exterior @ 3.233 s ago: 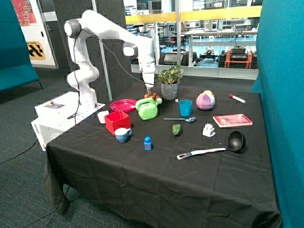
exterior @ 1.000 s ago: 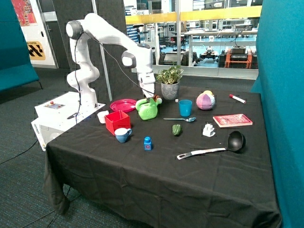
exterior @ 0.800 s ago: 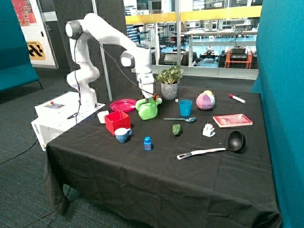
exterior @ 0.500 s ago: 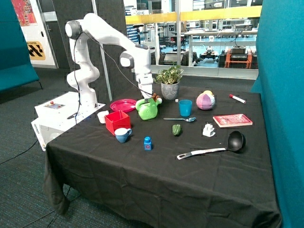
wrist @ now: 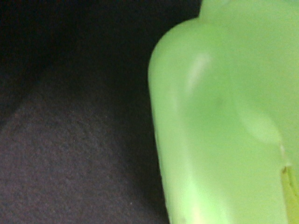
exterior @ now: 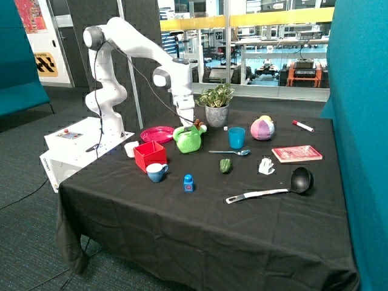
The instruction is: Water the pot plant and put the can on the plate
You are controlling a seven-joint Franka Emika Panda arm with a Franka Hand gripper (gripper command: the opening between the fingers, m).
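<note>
A black-cloth-draped surface (exterior: 242, 206) stands on dark grey carpet floor (exterior: 24, 242). Teal fabric partition panels (exterior: 357, 121) flank it. Behind are large glass windows (exterior: 273, 42).

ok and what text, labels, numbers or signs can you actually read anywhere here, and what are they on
No words or numbers can be read.
Yellow sign with black diagonal arrows on the wall behind the robot: a symbol only, no words.
Red poster above it: print too small to read.
Red book on the table: cover print too small to read.
Label on the white robot base: too small to read.
The watering can, below the gripper, shows no label in either view.
</note>
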